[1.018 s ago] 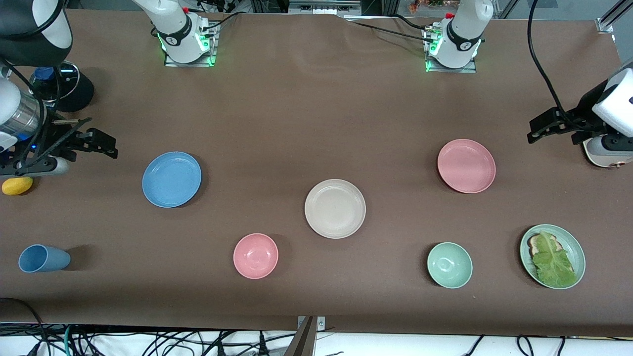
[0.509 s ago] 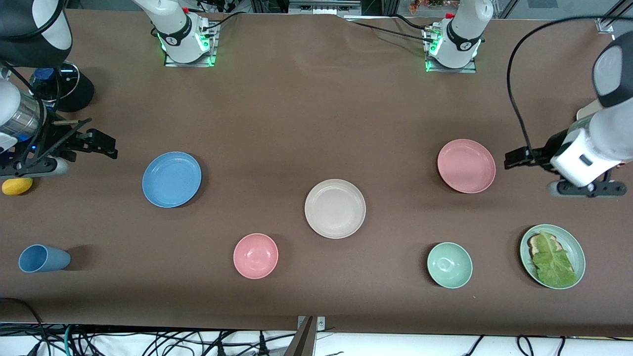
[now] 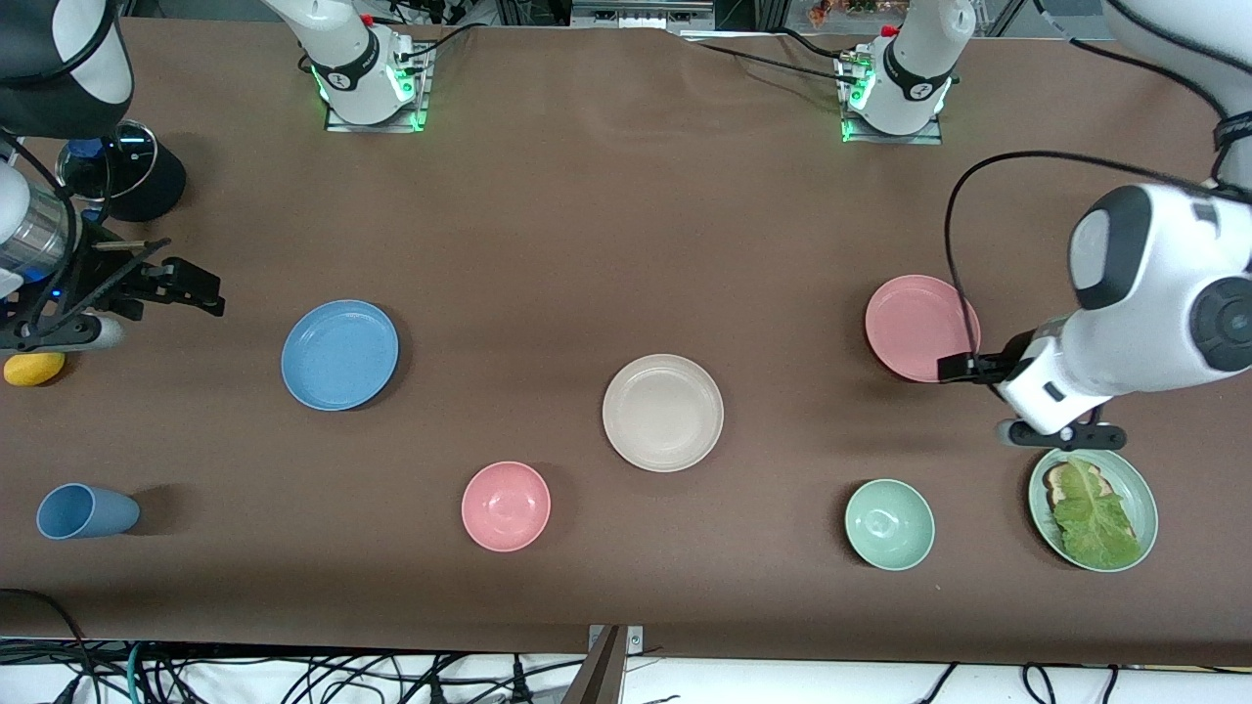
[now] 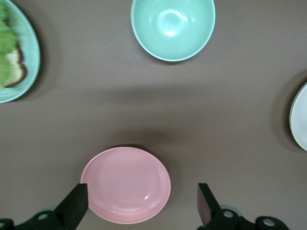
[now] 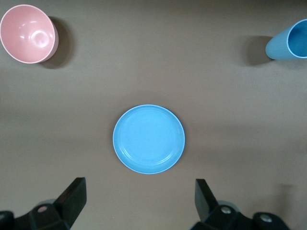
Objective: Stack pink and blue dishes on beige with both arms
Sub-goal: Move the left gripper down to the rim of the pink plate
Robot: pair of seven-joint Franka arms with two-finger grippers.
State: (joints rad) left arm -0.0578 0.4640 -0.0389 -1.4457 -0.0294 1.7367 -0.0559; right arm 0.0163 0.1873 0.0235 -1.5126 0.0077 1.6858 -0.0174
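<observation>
Both jaws we see spread wide, empty: left gripper (image 3: pixel 954 369) over the pink plate's (image 3: pixel 919 326) edge, right gripper (image 3: pixel 201 290) above table (image 3: pixel 587 225) beside the blue plate (image 3: pixel 339 354). Between them sits one beige plate (image 3: pixel 662 412), bare cloth all round. We count four plates, apart; one pink bowl (image 3: pixel 505 506), one green bowl (image 3: pixel 888 524), one blue cup (image 3: pixel 83 510).

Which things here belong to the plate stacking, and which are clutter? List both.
Job: pink plate, blue plate, beige plate, left gripper, right gripper.
Clutter: pink bowl, green bowl, blue cup, lettuce plate, yellow lump.
</observation>
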